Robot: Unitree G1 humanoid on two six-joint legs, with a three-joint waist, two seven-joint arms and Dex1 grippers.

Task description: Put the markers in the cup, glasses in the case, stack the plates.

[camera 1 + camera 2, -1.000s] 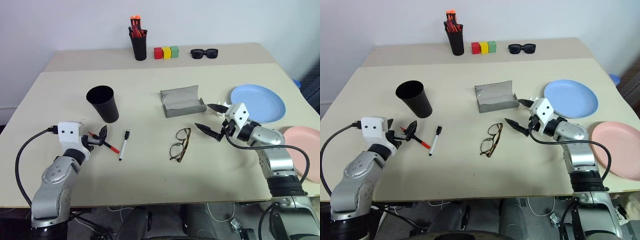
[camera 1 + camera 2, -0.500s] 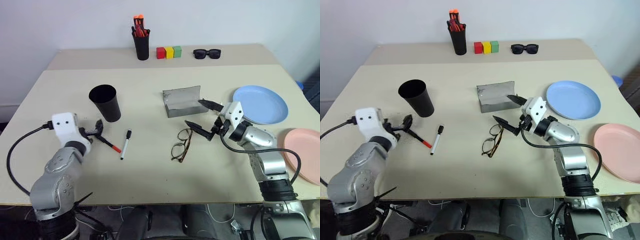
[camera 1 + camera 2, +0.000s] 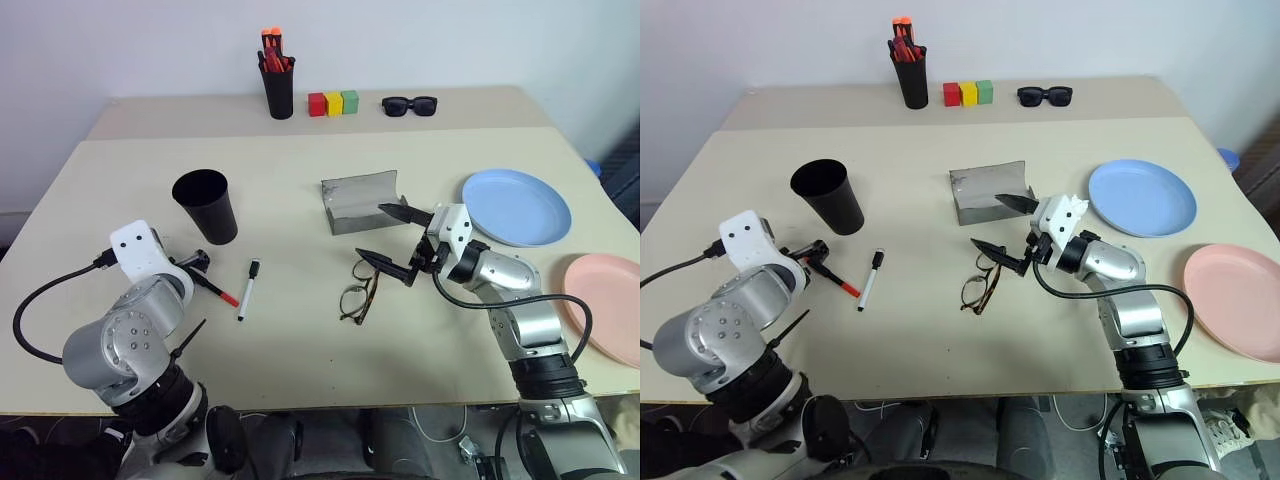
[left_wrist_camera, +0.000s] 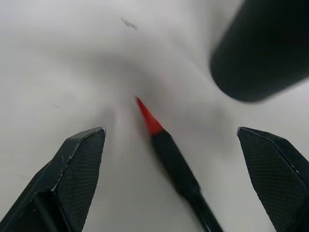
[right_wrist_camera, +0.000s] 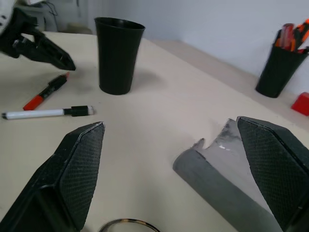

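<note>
Left eye view: nothing done yet; 2 markers, red and white, lying beside the cup; glasses resting near the open case; blue plate and pink plate sitting apart, unstacked; right gripper hovering spread wide over the glasses, holding nothing.
Left wrist view: left gripper gaping around the red marker, not clamping it.
Right wrist view: fingers standing wide above the glasses' rim.

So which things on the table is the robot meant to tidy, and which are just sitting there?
For the job:
red marker with black end
white marker with black cap
wide black plastic cup
brown-framed clear glasses
open grey glasses case
round light blue plate
round pink plate

Just lying about:
narrow black pot of red-orange pens
red, yellow and green blocks
black sunglasses
</note>
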